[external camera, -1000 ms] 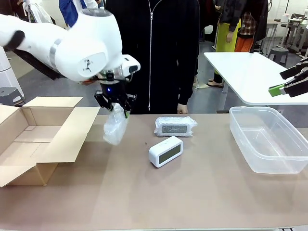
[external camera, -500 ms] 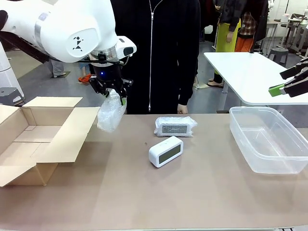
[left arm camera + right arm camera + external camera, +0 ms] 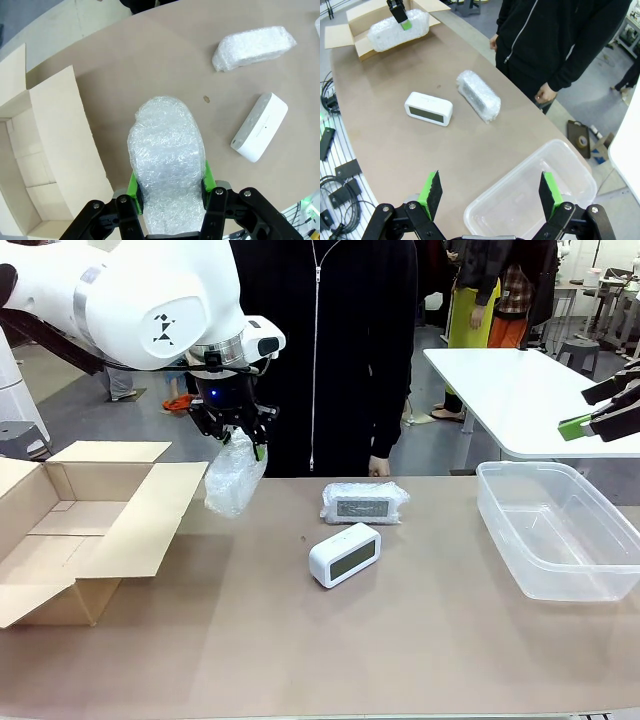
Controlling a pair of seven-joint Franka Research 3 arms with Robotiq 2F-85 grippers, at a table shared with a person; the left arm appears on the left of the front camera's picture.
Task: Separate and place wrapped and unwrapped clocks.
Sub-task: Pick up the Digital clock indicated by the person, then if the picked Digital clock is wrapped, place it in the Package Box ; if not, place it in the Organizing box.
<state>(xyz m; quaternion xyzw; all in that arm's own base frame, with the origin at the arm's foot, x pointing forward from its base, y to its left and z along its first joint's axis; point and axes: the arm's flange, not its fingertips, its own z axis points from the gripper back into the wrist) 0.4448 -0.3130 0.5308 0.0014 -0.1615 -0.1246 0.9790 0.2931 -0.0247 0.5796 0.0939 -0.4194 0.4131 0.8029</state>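
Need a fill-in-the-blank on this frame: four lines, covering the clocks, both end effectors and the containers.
1. The left end effector is shut on a clock swathed in ____.
2. The bare clock has a ____ casing.
3. The right end effector hangs ____ above the clear bin.
4. The cardboard box sits on the robot's ____ side.
Missing words: bubble wrap; white; open; left.

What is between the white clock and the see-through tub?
Nothing. In the front view just bare brown table lies between the white clock and the see-through tub. The right wrist view shows the same bare stretch.
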